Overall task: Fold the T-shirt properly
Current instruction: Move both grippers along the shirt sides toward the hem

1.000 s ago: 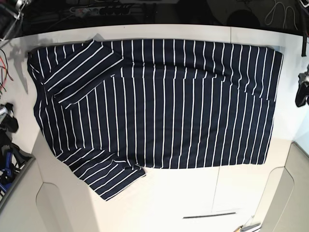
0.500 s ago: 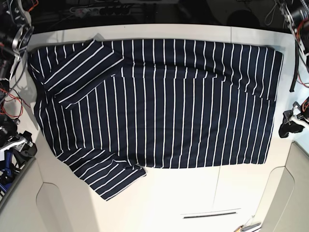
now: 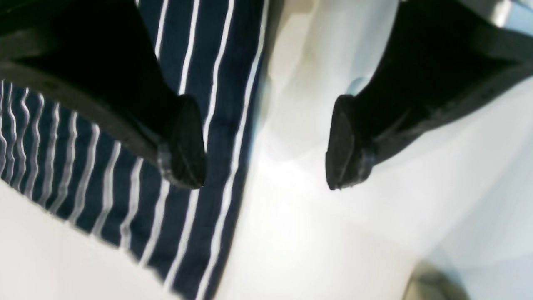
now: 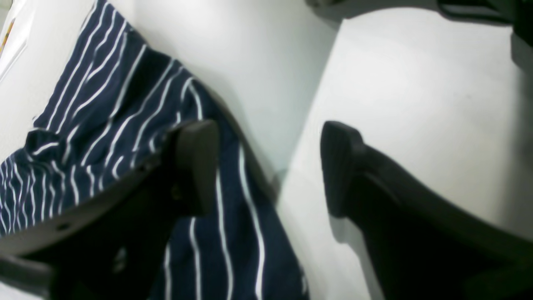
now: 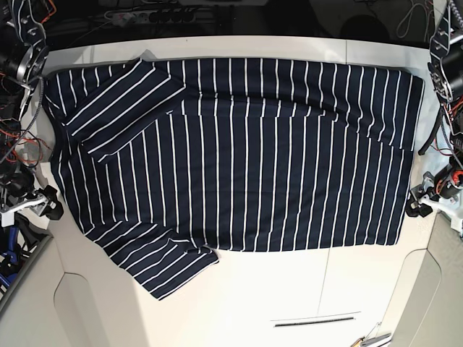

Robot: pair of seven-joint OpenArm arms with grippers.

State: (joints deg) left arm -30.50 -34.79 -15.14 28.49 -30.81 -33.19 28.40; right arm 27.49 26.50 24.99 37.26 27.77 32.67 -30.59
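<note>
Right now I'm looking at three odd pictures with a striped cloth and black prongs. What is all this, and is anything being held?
This is a two-armed robot meant to fold the T-shirt, a dark navy one with thin white stripes. It lies spread on a white table, one sleeve folded in.

The wide picture comes from a camera above the table. The other two come from cameras on each wrist, looking out between that arm's jaws.

The black prongs are those jaws. The left gripper sits on the wide picture's right side. One prong is over the shirt's edge, the other over bare table. The right gripper, on the wide picture's left, stands the same way at the opposite edge.

Both sets of jaws are wide apart. Nothing is held.
</note>
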